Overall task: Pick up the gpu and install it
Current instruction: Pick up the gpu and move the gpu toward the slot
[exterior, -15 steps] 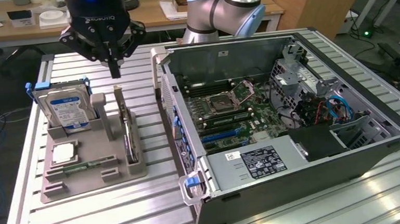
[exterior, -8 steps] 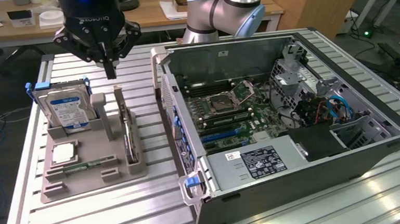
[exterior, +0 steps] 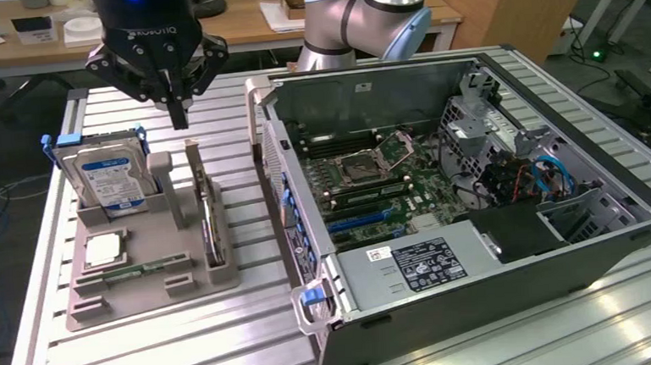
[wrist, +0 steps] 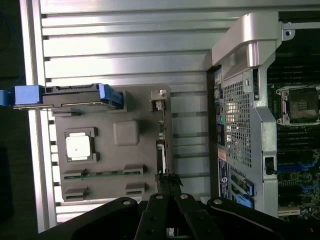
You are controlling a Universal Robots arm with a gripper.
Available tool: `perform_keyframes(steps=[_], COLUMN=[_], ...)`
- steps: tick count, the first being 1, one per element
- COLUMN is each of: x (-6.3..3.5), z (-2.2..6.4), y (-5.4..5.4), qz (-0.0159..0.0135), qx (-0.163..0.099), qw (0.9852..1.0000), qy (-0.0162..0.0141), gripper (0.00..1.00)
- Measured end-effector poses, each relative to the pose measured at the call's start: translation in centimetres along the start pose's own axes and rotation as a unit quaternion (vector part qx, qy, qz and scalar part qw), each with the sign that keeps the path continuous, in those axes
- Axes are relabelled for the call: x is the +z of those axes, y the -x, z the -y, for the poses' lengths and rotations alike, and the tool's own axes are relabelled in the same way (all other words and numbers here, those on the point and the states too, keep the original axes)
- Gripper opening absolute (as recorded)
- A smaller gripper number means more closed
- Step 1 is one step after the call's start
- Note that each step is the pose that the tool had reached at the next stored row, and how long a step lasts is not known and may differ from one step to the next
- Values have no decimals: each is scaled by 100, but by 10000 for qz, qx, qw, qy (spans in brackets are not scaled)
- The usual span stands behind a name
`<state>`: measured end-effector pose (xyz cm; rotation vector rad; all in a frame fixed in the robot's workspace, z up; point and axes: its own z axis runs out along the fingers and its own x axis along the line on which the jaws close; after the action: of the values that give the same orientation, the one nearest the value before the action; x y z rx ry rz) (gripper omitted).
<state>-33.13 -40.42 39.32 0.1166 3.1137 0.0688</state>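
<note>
Above the graphics card (exterior: 205, 215) standing in its grey holder (exterior: 176, 238), the gripper (exterior: 178, 122) hovers clenched and empty, apparently mid-approach; grasping calls for opening first

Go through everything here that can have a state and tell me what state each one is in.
gripper: shut, holding nothing, above the holder tray.
gpu: standing on edge in its tray slot, not picked up.
hard drive: upright in the tray.
processor chip: lying flat in its recess.
memory stick: lying in its slot.
computer case: on its side, open, motherboard exposed.
</note>
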Motion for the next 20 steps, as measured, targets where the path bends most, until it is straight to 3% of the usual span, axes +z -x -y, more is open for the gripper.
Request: perform_keyframes(steps=[12, 15, 16, 18, 20], x=[0, 0, 0, -1, 0], z=[7, 8, 8, 9, 10], y=[0, 0, 1, 1, 1], qz=[0, 0, 0, 0, 0], qx=[0, 0, 0, 0, 0], qw=[10000, 10000, 10000, 10000, 10000], qy=[0, 0, 0, 0, 0], gripper=[11, 29, 29, 41, 47])
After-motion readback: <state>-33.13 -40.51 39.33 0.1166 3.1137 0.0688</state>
